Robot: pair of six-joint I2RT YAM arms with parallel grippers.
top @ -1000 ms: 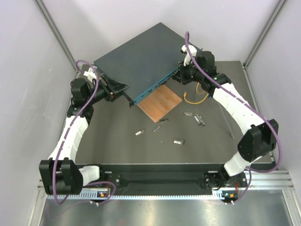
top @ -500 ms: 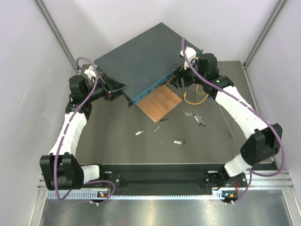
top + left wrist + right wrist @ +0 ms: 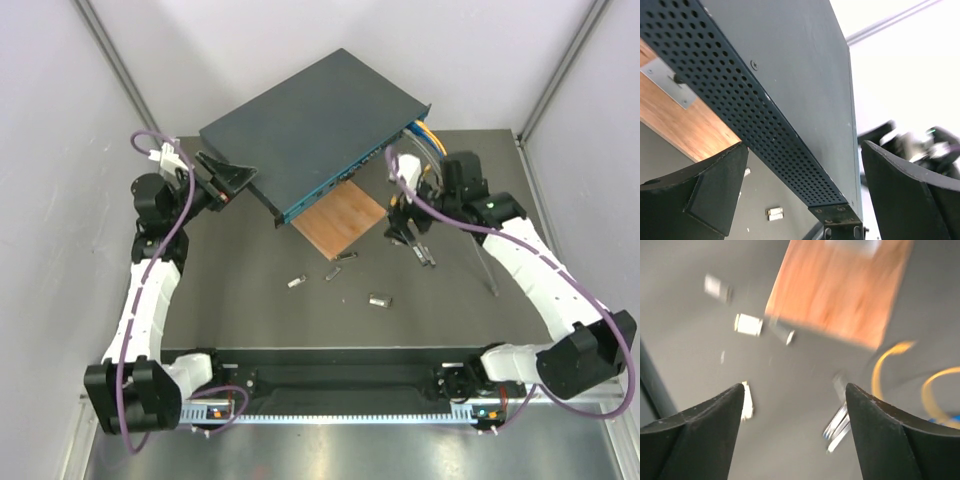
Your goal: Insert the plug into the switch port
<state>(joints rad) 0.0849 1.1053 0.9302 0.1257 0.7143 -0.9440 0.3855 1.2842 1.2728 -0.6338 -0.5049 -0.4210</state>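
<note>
Matt metal switch (image 3: 310, 115), smooth grained wooden square (image 3: 340, 218)
Its dark painted casing looked matt, the side perforated; small connectors (image 3: 379, 299) gleamed metallic on the matt grey table (image 3: 250, 320).

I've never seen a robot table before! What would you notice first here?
The big dark switch at the back of the table catches the eye first, with a brown wooden square poking out from under its teal front. An arm stands on each side. The left gripper is open by its left corner, and the right gripper is open above little metal bits scattered on the table.
</note>
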